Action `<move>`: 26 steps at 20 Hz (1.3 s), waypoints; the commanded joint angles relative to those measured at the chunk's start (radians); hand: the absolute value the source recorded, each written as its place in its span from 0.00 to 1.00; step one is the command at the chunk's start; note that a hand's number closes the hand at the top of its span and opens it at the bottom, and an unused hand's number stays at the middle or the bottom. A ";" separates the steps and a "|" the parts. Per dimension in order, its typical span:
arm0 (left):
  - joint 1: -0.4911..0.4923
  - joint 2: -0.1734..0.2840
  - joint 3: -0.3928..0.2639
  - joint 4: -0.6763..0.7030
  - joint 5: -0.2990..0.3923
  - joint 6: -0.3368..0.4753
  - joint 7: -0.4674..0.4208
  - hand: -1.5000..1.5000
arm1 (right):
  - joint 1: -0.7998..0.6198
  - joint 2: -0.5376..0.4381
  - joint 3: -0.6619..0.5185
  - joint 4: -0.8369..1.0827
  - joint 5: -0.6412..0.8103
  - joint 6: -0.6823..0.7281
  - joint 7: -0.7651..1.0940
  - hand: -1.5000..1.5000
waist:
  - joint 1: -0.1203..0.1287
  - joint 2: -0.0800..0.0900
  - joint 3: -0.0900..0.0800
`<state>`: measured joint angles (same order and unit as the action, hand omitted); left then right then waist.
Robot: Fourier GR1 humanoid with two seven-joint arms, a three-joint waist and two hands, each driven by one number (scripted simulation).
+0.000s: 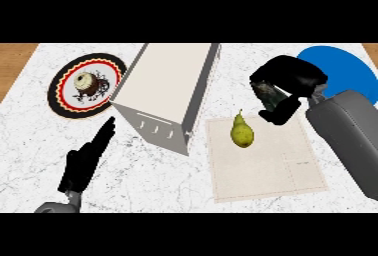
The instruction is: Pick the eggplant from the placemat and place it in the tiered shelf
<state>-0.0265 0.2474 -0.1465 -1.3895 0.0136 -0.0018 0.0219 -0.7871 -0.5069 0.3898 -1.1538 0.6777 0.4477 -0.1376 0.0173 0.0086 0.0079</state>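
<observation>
One dark, glossy eggplant (270, 96) sits curled inside the black right hand (289, 80), lifted beside the beige placemat (266, 165); likely light, stiff, slick-skinned, best gripped mid-body for the white tiered shelf (166, 85); black left hand (87, 160) rests with fingers straight, holding nothing

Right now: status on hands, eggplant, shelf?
Left hand open, resting low left. Right hand shut on dark item, likely the eggplant, above placemat. Pear on mat. Shelf unobstructed.
</observation>
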 commanded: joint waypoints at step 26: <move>-0.033 -0.002 0.020 0.039 -0.028 -0.045 0.026 0.50 | -0.708 0.172 -0.378 0.716 -0.153 -0.157 -0.245 1.00 | 0.028 0.007 -0.009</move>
<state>-0.0490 0.2377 -0.1415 -1.3958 -0.0108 -0.0339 0.0635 -1.4395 -0.3947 0.0041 -0.5176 0.4911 0.3394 -0.3996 0.0471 0.0111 0.0004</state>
